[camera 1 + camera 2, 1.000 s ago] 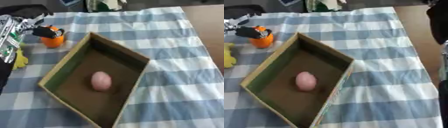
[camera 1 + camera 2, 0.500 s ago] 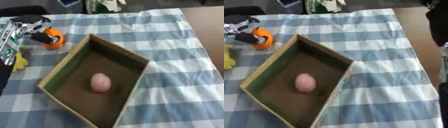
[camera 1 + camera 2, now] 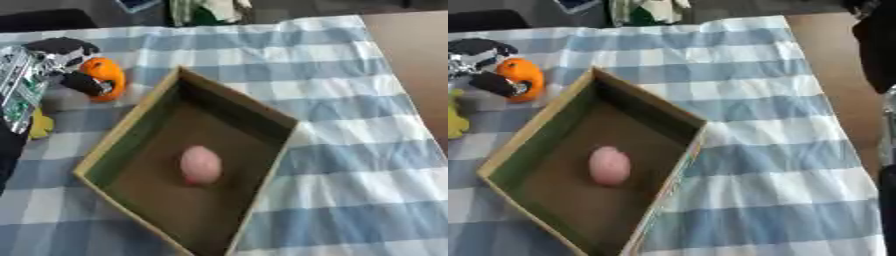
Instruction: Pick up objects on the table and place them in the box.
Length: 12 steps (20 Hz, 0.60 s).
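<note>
Orange object [image 3: 103, 77] sits at the open left hand [image 3: 74, 67] (beside the box [image 3: 131, 132]).

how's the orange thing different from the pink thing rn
The orange thing is outside the box, by its left wall over the checked cloth; the pink thing lies inside on the box floor. The left hand is open round the orange one; nothing touches the pink one. The orange one is bright, the pink one pale. Both are small and rounded. The right hand is at the right edge of view.
</note>
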Motion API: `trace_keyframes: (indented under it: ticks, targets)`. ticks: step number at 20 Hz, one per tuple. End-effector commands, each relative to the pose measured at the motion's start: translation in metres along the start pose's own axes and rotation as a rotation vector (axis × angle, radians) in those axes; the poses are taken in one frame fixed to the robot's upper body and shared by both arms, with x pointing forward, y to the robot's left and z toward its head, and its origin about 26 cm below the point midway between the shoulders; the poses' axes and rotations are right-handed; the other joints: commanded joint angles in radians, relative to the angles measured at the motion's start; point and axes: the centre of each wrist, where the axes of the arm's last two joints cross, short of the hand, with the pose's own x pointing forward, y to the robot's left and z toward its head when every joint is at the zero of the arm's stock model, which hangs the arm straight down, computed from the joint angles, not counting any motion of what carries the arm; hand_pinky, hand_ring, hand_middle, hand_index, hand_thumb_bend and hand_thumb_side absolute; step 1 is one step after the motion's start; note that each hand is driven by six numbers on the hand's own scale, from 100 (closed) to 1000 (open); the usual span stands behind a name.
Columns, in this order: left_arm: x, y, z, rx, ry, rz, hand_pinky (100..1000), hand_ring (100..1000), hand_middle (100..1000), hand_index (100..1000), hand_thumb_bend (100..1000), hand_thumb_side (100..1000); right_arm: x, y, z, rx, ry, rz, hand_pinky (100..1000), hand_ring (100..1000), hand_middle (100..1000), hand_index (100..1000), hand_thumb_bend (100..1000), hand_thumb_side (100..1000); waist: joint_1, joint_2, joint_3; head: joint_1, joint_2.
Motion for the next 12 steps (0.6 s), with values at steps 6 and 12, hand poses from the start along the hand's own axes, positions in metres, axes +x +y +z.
trace_keyframes:
  ticks: [6, 12]
  targets:
    - [-0.005, 0.008, 0.003, 0.014, 0.009, -0.003, 707, 910, 844, 857, 174, 429, 0.007, -0.006, -0.003, -0.002, -0.009, 0.026, 808, 645, 510, 771, 100, 621, -0.003, -0.024, 0.002, 0.001, -0.008]
    - [0.003, 0.016, 0.010, 0.064, -0.050, 0.038, 597, 796, 707, 785, 100, 220, 0.006, -0.006, -0.001, -0.008, -0.002, 0.025, 810, 644, 509, 771, 100, 621, -0.004, -0.028, 0.004, -0.001, -0.004]
